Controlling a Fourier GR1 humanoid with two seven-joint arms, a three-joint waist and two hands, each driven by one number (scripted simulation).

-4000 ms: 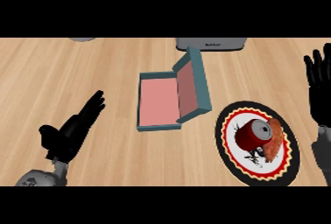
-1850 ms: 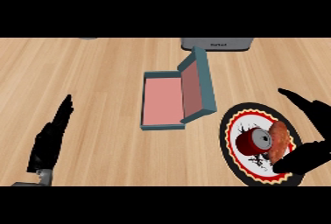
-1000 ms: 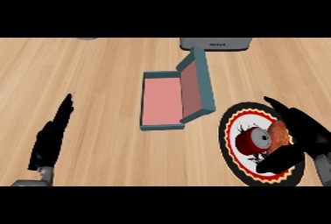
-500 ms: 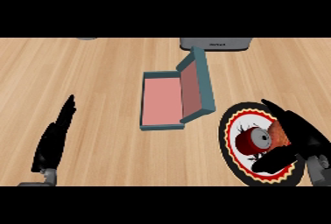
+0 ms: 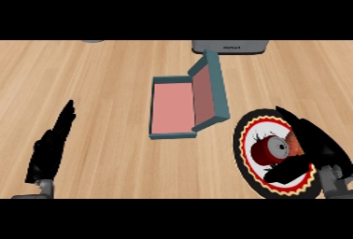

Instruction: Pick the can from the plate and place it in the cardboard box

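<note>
My right hand (image 5: pixel 317 144) had fingers and thumb open beside the can (image 5: pixel 269 150) on the plate (image 5: pixel 240 140). The can stood roughly upright.

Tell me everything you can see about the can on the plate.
The can is a small red cylinder with a silvery metal end, standing roughly upright. It rests on the white centre of the round plate, which has a black rim and a red zigzag band. Its silvery end faces up, and the right robot hand is open beside it. It is not yet lifted off the plate.
</note>
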